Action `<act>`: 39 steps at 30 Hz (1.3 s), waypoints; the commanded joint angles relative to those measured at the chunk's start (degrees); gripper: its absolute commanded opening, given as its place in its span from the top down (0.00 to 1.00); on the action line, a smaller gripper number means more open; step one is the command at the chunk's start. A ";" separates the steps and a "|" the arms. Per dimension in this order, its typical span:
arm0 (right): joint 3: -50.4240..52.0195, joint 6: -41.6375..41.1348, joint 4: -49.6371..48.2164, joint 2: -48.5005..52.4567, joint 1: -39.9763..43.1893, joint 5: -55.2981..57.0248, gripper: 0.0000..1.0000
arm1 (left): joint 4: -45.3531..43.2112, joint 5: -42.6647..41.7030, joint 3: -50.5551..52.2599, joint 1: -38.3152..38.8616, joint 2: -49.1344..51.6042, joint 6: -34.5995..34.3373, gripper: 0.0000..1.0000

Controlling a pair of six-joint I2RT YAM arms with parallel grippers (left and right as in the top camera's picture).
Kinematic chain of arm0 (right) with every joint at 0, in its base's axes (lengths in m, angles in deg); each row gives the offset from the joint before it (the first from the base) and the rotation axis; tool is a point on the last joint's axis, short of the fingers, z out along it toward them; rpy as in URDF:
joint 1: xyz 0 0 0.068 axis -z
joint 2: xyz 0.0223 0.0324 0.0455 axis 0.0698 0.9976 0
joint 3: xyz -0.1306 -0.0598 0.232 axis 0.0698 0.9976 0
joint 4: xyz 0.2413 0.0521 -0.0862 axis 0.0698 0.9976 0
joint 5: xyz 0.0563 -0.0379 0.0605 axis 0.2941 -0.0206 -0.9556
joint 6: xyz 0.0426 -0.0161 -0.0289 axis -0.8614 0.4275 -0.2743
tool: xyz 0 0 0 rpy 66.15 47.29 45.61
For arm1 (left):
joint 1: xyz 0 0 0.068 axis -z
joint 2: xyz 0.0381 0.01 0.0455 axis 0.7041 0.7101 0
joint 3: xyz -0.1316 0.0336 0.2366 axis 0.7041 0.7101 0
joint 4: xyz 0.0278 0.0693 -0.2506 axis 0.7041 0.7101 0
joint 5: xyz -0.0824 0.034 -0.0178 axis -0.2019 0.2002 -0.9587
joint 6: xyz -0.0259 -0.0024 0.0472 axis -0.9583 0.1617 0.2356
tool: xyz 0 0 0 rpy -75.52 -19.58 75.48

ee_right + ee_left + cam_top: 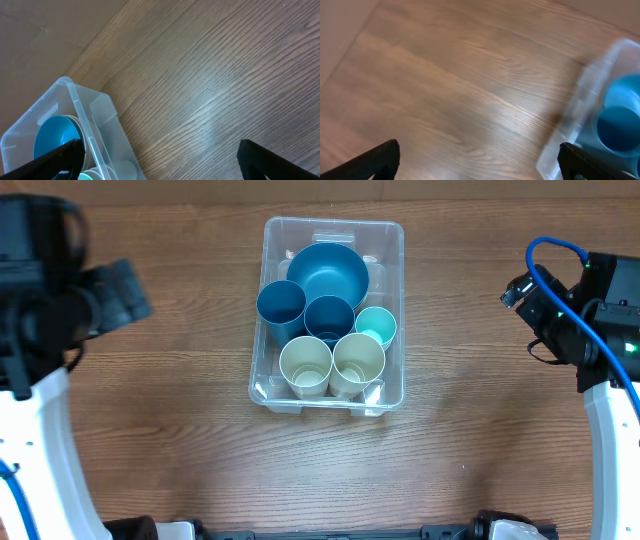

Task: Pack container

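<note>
No readable text in any view.
No lettering, brand, number or sign can be made out on the container (388,255) or on the counter (180,440).

Surface notes for you, operator. Your table (180,330) is brown wood-grain board, smooth, with a satin sheen; the right wrist view shows a pale glare streak across the grain. The container (325,408) is clear plastic, glossy and smooth-walled, with highlights along its rim. The blue bowl (327,272) and the dark blue cups (281,302) are opaque plastic, smooth, semi-matt. The cream cups (305,363) and the mint cup (376,325) look like the same plastic with a soft sheen. The white arm link (50,450) on your left has a hard, glossy shell. The blue cable (550,255) has a smooth jacket.
</note>
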State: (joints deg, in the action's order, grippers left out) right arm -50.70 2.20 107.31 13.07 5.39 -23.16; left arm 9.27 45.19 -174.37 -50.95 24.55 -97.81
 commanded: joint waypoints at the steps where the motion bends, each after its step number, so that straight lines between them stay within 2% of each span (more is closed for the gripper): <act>1: -0.68 -0.24 -0.33 0.07 0.11 0.07 0.00 | 0.48 -2.01 0.11 -5.66 -0.24 -0.35 0.00; 22: -0.66 -0.09 -0.22 0.28 0.11 0.15 0.00 | 0.37 -1.99 0.11 -6.16 -0.20 -0.35 0.00; 25: -0.66 0.42 2.82 -0.92 0.11 2.43 0.00 | 0.37 -1.99 0.11 -6.16 -0.20 -0.33 0.00; 27: -0.50 0.42 4.22 -3.96 -0.04 3.19 0.00 | 0.37 -1.99 0.11 -6.16 -0.20 -0.33 0.00; 32: 5.77 6.86 -4.37 -18.40 -0.07 4.35 0.00 | 0.37 -1.99 0.11 -6.16 -0.20 -0.35 0.00; 35: 15.58 12.68 -12.13 -30.64 -0.07 4.15 0.00 | 0.37 -1.99 0.11 -6.16 -0.20 -0.35 0.00; 39: 29.44 15.15 -15.47 -44.72 -0.04 4.13 0.00 | 0.37 -1.99 0.11 -6.16 -0.20 -0.33 0.00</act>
State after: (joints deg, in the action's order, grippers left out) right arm -29.26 13.50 92.73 -25.73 5.34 -19.58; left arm 9.77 43.33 -174.24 -56.81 24.52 -97.78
